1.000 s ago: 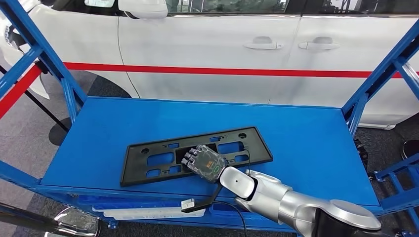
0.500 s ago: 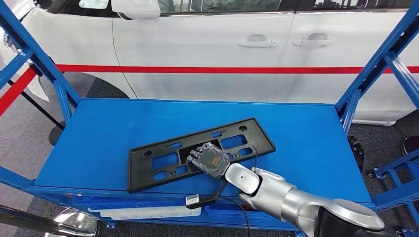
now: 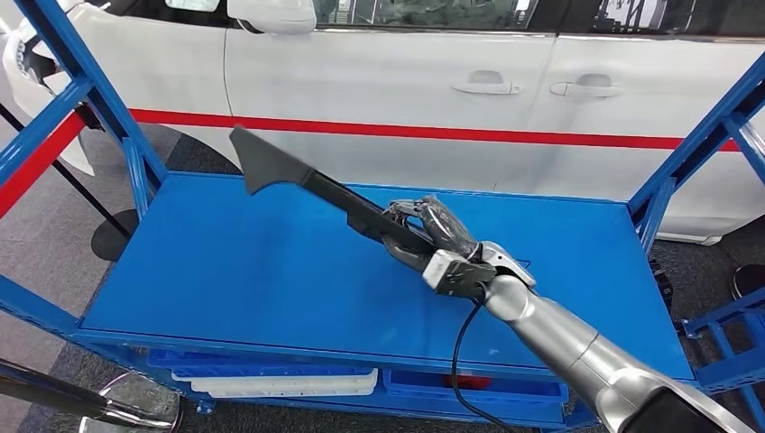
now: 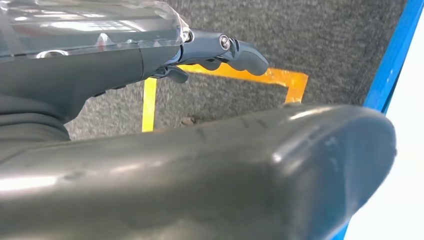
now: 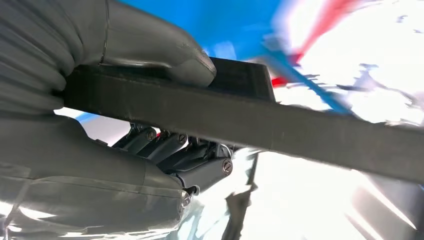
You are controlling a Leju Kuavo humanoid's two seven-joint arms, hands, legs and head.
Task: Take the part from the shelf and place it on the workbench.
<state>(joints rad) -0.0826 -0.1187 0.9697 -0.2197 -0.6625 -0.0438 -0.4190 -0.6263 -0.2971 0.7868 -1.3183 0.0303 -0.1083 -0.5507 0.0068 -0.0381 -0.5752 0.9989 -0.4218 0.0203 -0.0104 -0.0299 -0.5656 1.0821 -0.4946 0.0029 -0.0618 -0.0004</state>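
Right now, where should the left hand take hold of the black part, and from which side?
Judging by its pose: the free far end of the part. The right hand grips the near end, and the part juts up edge-on above the shelf. Coming from the robot's left, pinching the thin edge, looks best.

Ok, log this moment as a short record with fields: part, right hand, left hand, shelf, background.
part: black plate frame, lifted off the shelf, tilted edge-on
right hand: right hand grips the frame at one end, thumb over its edge
left hand: left hand hangs over grey floor, holding nothing
shelf: blue shelf
background: white car behind red strap
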